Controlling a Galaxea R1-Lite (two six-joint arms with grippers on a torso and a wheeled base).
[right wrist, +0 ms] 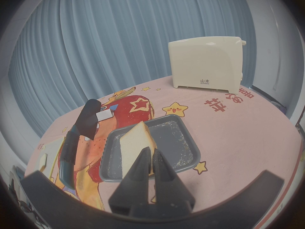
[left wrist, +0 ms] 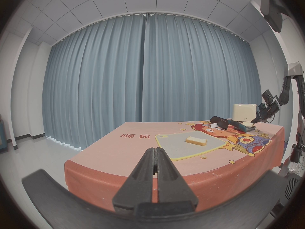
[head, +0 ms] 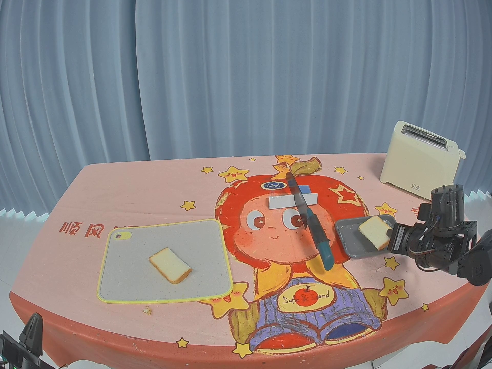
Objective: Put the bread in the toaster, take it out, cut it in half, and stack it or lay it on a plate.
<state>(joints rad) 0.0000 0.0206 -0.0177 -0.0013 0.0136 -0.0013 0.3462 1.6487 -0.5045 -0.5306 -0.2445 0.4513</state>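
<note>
bread half (right wrist: pixel 136 145) is pinched in my right claw (right wrist: pixel 152 152), tilted on edge over the grey tray (right wrist: pixel 181 143). other half (head: pixel 170 265) lies flat on the board (head: pixel 128 278), well apart to my left. knife (head: pixel 313 225) lies between them, blade on a white block (head: pixel 281 202); toaster (head: pixel 420 160) stands beyond the tray. my left claw (left wrist: pixel 155 151) is pressed together on nothing, low off the table (head: pixel 154 196) edge.
</note>
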